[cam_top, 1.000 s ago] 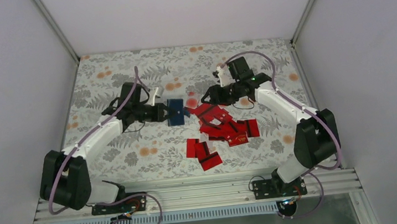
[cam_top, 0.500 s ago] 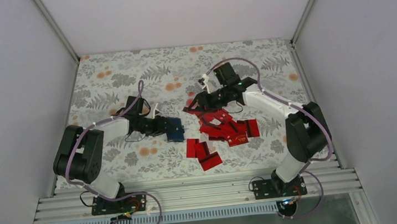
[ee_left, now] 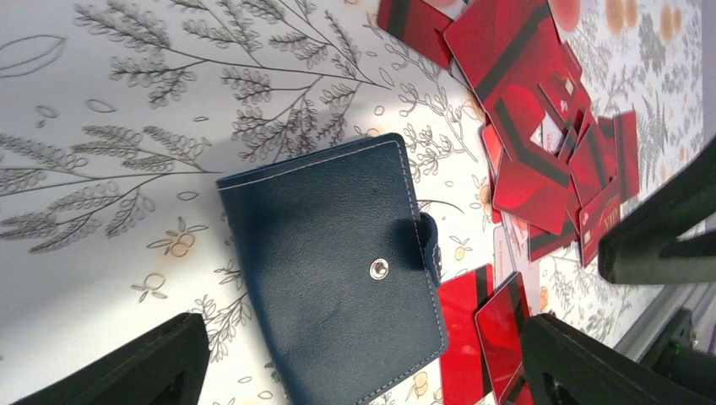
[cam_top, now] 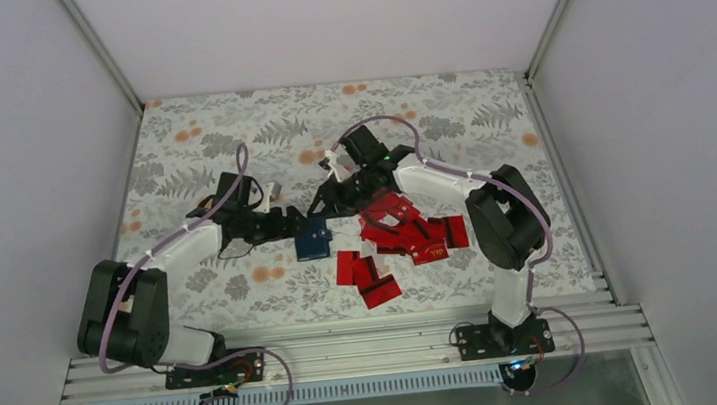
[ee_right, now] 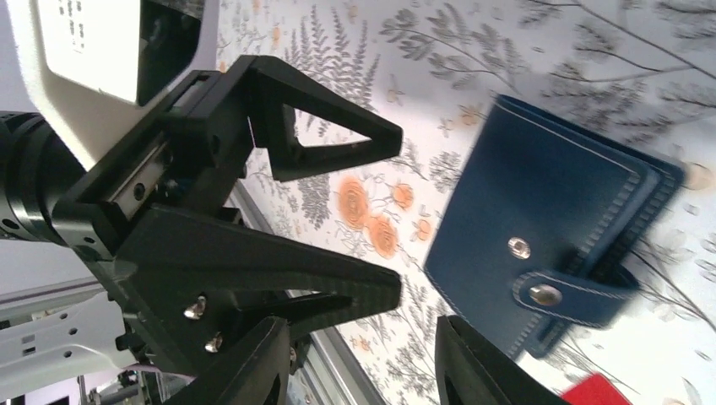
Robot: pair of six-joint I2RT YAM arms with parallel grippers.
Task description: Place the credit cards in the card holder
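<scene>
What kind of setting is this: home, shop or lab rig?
Most likely a lab recording booth: plain white panels box in a table with a floral cloth, and the left arm and right arm are bolted to an aluminium rail at its near edge.

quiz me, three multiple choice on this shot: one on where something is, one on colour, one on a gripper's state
1. Top view: the card holder lies where relative to the cards? A left B right C on top
2. Holder's colour? A red B navy C green
3. The left gripper is? A shut on the holder B shut on a card C open
Answers: 1 A, it sits left of the red pile; 2 B, dark blue in both wrist views; 3 C, jaws wide apart, holder lying loose.
</scene>
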